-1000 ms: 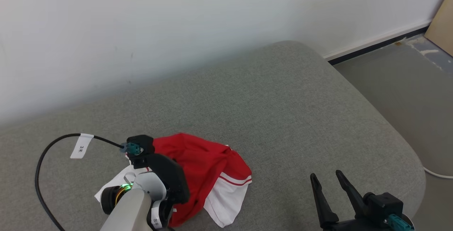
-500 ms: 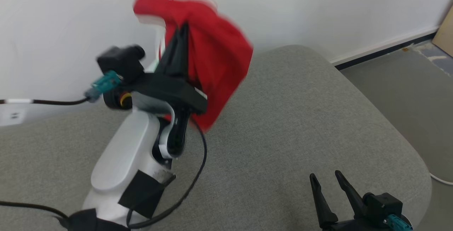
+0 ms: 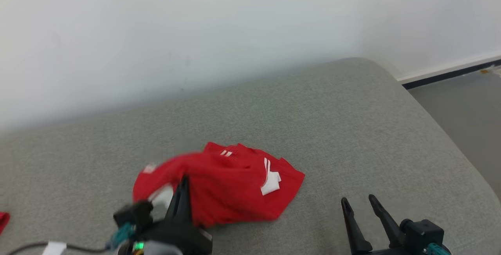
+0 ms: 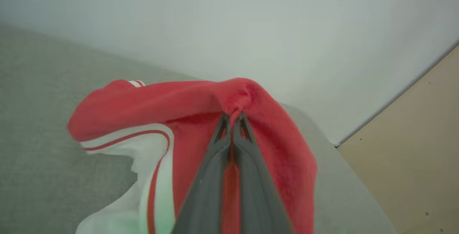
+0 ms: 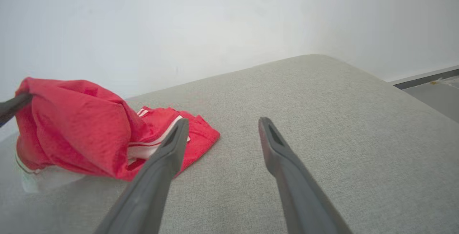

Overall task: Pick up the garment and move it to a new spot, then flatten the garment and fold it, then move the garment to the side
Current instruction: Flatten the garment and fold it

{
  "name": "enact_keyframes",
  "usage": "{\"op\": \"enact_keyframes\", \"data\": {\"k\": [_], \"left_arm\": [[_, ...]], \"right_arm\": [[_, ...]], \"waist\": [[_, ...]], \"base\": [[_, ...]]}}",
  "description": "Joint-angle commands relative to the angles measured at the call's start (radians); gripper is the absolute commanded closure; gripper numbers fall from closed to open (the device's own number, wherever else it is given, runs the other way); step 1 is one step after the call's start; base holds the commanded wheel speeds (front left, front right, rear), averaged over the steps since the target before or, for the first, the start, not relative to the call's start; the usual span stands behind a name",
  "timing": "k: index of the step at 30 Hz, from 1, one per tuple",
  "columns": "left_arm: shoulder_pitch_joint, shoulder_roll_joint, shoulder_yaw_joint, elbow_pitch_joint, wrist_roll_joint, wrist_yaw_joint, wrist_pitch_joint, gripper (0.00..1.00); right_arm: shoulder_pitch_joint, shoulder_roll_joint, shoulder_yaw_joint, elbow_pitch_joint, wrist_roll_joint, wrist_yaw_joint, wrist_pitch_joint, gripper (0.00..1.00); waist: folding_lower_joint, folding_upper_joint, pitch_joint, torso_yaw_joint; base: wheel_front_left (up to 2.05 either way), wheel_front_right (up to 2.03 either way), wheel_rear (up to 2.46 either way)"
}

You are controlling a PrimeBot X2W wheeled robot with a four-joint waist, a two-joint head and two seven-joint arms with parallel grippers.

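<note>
Now left end effector (image 4: 232, 116) pinching red garment (image 3: 235, 180) on grey table top; right end effector (image 3: 358, 199) spread, nearby; wall (image 3: 195, 32) behind.

A: left gripper (image 3: 183, 180): two long dark fingers tapering to points, on a black mount. Teal connector (image 3: 119, 234) on the side.
B: green LED (image 3: 137, 246) lit under it. White cable tag (image 3: 54, 248) further out.
A: right gripper (image 3: 358, 200): same fingers, narrow slot near each tip. Black housing (image 3: 420, 229), teal plug (image 3: 436, 249).
B: up close, the fingers look matte grey.
</note>
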Motion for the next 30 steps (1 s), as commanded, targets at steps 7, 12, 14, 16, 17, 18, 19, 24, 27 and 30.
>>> {"op": "enact_keyframes", "data": {"k": [7, 12, 14, 16, 17, 18, 19, 24, 27, 30], "left_arm": [[0.166, 0.001, 0.043, 0.0, 0.054, -0.01, -0.006, 0.0], [0.198, 0.002, 0.062, 0.061, 0.051, 0.015, -0.007, 0.0], [0.214, 0.016, 0.091, 0.081, 0.036, 0.021, -0.005, 0.0], [0.209, 0.061, 0.109, 0.1, 0.04, 0.035, 0.017, 0.0], [0.2, 0.086, 0.105, 0.103, 0.056, 0.041, 0.033, 0.0], [0.186, 0.101, 0.096, 0.1, 0.064, 0.042, 0.054, 0.0], [0.171, 0.11, 0.08, 0.091, 0.07, 0.025, 0.086, 0.0], [0.084, 0.168, 0.001, 0.034, 0.115, -0.023, 0.213, 0.0], [0.004, 0.16, -0.057, -0.002, 0.154, -0.036, 0.287, 0.0], [-0.062, 0.147, -0.091, 0.001, 0.16, -0.042, 0.367, 0.0]], "right_arm": [[-0.019, -0.001, -0.001, 0.017, 0.005, -0.002, -0.008, 0.0], [-0.027, -0.001, -0.003, 0.027, 0.011, -0.002, -0.019, 0.0], [-0.026, -0.001, 0.004, 0.032, 0.02, -0.002, -0.023, 0.0], [-0.025, 0.0, 0.017, 0.04, 0.025, -0.002, -0.028, 0.0], [-0.022, 0.0, 0.022, 0.045, 0.029, -0.002, -0.029, 0.0], [-0.018, 0.0, 0.025, 0.049, 0.031, -0.002, -0.029, 0.0], [-0.017, -0.001, 0.025, 0.052, 0.032, -0.002, -0.031, 0.0], [-0.023, -0.001, 0.026, 0.057, 0.034, -0.002, -0.036, 0.0], [-0.029, -0.001, 0.027, 0.055, 0.019, -0.002, -0.028, 0.0], [-0.04, -0.001, 0.046, 0.05, 0.02, -0.002, -0.02, 0.0]], "waist": [[0.0001, 0.0, -0.013, 0.066], [0.0001, 0.0, -0.022, 0.097], [0.0001, 0.0, -0.027, 0.1], [0.0001, 0.0, -0.031, 0.098], [0.0001, 0.0, -0.033, 0.096], [0.0001, 0.0, -0.034, 0.095], [0.0001, 0.0, -0.035, 0.093], [0.0001, 0.0, -0.028, 0.066], [0.0001, 0.0, -0.019, 0.035], [0.0001, 0.0, -0.007, -0.02]], "base": [[0.0, 0.0, 0.0], [0.0, 0.0, 0.0], [0.0, 0.0, 0.0], [0.0, 0.0, 0.0], [0.0, 0.0, 0.0], [0.0, 0.0, 0.0], [0.0, 0.0, 0.0], [0.0, 0.0, 0.0], [0.0, 0.0, 0.0], [0.0, 0.0, 0.0]]}}
